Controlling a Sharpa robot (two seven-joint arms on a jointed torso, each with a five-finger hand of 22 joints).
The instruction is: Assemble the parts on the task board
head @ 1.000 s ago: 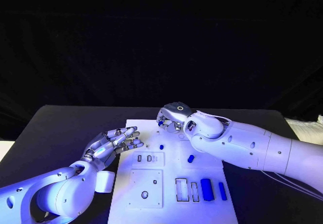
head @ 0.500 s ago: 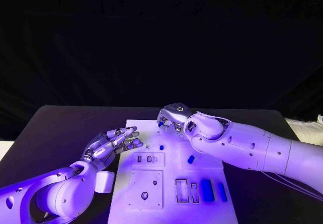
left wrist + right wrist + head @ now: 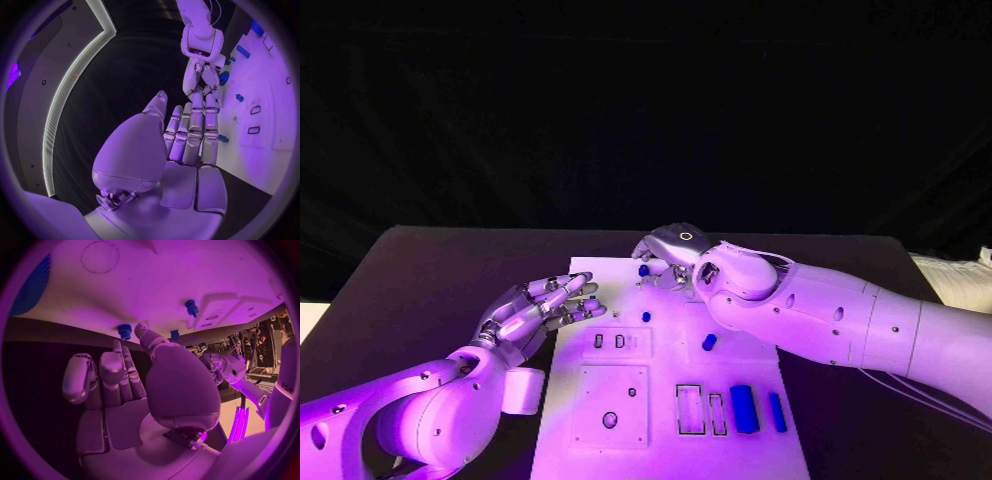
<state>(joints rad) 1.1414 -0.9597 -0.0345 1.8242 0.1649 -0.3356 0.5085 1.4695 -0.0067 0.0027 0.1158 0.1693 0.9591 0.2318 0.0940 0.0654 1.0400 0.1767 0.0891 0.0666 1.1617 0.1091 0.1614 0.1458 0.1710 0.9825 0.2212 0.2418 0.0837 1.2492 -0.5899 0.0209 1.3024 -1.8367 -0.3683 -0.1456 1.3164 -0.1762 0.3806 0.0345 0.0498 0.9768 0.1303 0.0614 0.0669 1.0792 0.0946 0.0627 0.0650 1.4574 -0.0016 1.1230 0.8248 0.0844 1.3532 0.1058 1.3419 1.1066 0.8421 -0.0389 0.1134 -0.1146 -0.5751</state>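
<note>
Left hand: left hand [image 3: 538, 312] hovers just beside the board's left edge, palm sideways, fingers straight and spread, holding nothing; the left wrist view [image 3: 187, 135] shows the same flat, empty hand.
Risk at left: its fingertips reach over the board's rim near the two small slots [image 3: 609, 340]; a careless sweep could, I judge, nudge the board and spoil any alignment the other hand has.
Board: white board [image 3: 589, 440] lies mid-table, long side running away from the robot.
Parts: one blue part [image 3: 645, 270] sits at the far end by the right hand, one [image 3: 646, 315] stands mid-board, one [image 3: 710, 342] lies a little nearer; two long blue bars [image 3: 743, 408] rest to the right of the near slots.
Right hand: right hand [image 3: 669, 256] is over the board's far end, fingers curled down next to the far part; in the right wrist view [image 3: 125, 385] the fingers are apart with the blue part standing between them and the thumb, so the hand looks open around it.
Risk at right: the part is small and stands beside the fingertips; closing off-centre would likely tip or flick it off the far edge.
</note>
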